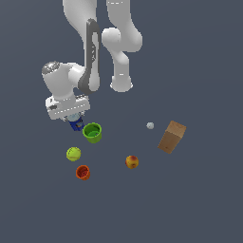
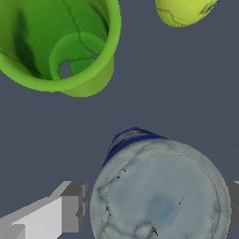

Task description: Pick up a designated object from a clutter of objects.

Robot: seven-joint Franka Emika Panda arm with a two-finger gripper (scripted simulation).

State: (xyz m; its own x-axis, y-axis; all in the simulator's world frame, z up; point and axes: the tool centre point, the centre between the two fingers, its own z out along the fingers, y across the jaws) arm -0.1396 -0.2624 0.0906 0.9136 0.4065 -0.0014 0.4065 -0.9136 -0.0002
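The dark-blue can (image 1: pixel 75 125) with a silver-grey top stands just to the exterior view's left of the green cup (image 1: pixel 92 132). My gripper (image 1: pixel 73 118) is down over the can, which mostly hides it there. In the wrist view the can's grey top (image 2: pixel 161 196) fills the space between my fingers (image 2: pixel 71 207). The jaws stand wide, one on each side of the can. A thin gap shows between one finger and the can's wall. The gripper (image 2: pixel 158 205) is open around the can.
The green cup (image 2: pixel 60 44) stands upright close to the can. A yellow-green ball (image 1: pixel 73 154) (image 2: pixel 184 10) and an orange-red cup (image 1: pixel 83 172) lie nearer the front. A red-yellow apple (image 1: pixel 132 162), a tiny grey-white ball (image 1: pixel 150 126) and a brown box (image 1: pixel 172 136) lie toward the exterior view's right.
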